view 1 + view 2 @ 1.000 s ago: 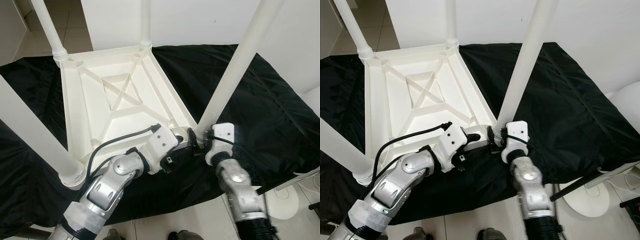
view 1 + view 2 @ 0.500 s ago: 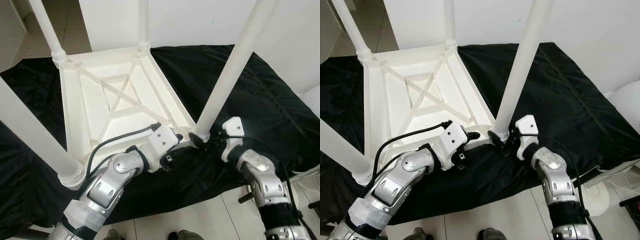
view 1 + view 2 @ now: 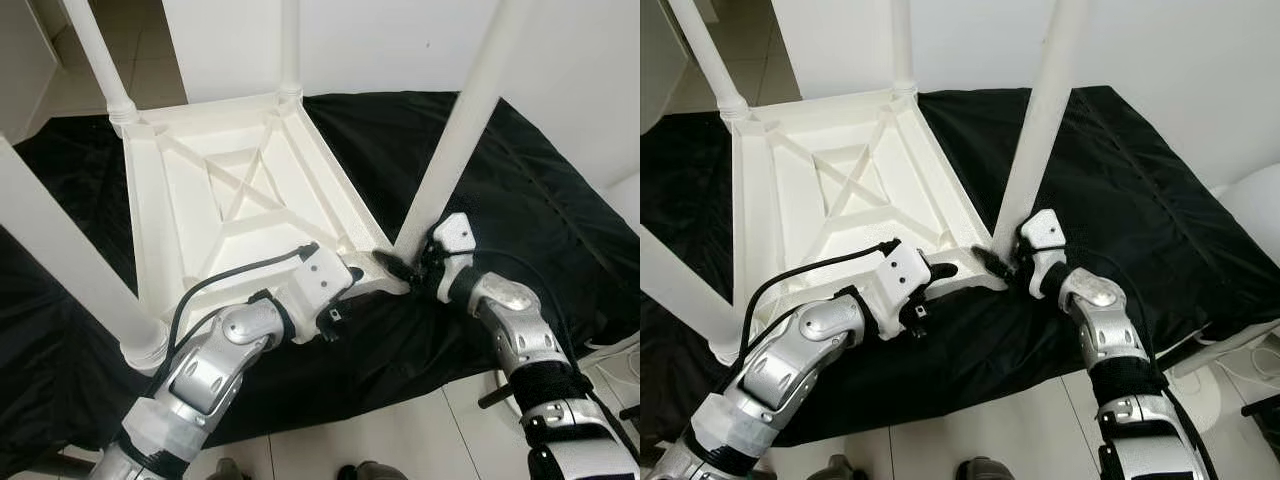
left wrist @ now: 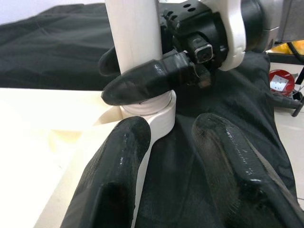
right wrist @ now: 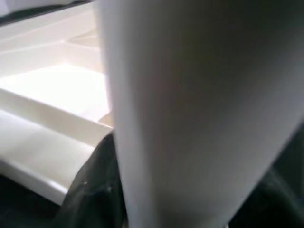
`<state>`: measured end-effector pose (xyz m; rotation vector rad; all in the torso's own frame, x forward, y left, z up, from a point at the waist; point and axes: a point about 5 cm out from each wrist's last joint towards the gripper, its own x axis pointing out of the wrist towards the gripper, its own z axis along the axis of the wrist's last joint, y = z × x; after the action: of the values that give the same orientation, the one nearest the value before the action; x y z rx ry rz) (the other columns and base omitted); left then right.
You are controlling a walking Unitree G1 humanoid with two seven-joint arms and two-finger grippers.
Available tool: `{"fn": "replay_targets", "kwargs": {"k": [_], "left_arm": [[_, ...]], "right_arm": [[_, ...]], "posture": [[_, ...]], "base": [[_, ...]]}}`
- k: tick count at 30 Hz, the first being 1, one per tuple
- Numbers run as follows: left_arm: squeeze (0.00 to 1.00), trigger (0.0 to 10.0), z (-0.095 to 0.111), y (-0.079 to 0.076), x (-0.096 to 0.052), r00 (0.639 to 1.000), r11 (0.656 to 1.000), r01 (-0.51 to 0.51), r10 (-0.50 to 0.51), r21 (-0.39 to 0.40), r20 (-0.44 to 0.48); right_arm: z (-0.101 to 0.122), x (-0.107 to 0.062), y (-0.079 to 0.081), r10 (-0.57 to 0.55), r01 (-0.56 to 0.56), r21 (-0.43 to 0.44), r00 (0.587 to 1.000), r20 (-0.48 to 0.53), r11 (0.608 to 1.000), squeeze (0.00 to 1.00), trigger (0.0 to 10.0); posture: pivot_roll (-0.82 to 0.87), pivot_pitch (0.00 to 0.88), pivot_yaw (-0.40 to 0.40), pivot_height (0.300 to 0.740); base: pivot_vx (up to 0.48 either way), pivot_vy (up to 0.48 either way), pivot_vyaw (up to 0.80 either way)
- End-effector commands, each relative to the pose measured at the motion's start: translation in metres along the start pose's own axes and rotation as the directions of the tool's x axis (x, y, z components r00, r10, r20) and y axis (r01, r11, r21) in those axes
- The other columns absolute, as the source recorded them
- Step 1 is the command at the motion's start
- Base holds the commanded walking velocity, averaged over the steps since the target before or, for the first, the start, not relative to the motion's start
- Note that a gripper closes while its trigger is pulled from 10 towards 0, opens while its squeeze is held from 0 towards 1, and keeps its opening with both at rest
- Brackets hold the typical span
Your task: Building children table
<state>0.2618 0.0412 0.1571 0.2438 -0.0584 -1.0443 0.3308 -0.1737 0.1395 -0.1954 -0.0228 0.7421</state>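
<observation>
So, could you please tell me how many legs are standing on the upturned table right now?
4: far-left leg, far-right leg, near-left leg, and near-right leg, whose base the right claw grips. None appears hidden.

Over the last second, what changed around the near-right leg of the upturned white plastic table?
The right gripper swung from the near side round to the outer side of the near-right white table leg, and grips its base. The leg tilted slightly more upright. The left gripper stayed at the white tabletop corner.
</observation>
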Motion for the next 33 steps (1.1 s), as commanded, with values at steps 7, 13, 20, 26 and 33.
{"fn": "replay_targets", "kwargs": {"k": [7,13,20,26,33], "left_arm": [[0.00,10.0,-0.002,-0.005,0.001,0.995,0.995,0.097,-0.097,0.007,-0.016],[0.00,10.0,-0.002,-0.005,0.001,0.995,0.995,0.097,-0.097,0.004,-0.017],[0.00,10.0,-0.003,-0.007,0.001,0.995,0.995,0.102,-0.102,-0.003,-0.018],[0.00,10.0,-0.003,-0.009,0.001,0.994,0.994,0.106,-0.106,-0.005,-0.019],[0.00,10.0,-0.004,-0.008,0.000,0.994,0.994,0.108,-0.108,-0.004,-0.024]], "right_arm": [[-0.011,0.001,0.009,-0.006,0.006,0.013,1.000,-0.017,1.000,0.00,10.0],[-0.012,0.001,0.014,-0.031,0.031,0.034,0.999,0.007,0.999,0.00,10.0],[-0.012,0.002,0.016,-0.251,0.251,0.034,0.968,-0.013,0.967,0.00,10.0],[-0.009,0.002,0.026,-0.465,0.467,0.095,0.884,-0.050,0.879,0.00,10.0],[-0.013,0.004,0.052,-0.678,0.686,0.145,0.727,-0.112,0.713,0.00,10.0]], "posture": [[-0.09,0.037,0.013,0.740],[-0.09,0.043,0.012,0.740],[-0.09,0.049,0.010,0.740],[-0.09,0.052,0.011,0.740],[-0.09,0.048,0.015,0.740]], "base": [[0.000,0.000,0.00],[0.000,0.000,0.00],[0.000,0.000,0.00],[0.000,0.000,0.00],[0.000,0.000,0.00]]}}
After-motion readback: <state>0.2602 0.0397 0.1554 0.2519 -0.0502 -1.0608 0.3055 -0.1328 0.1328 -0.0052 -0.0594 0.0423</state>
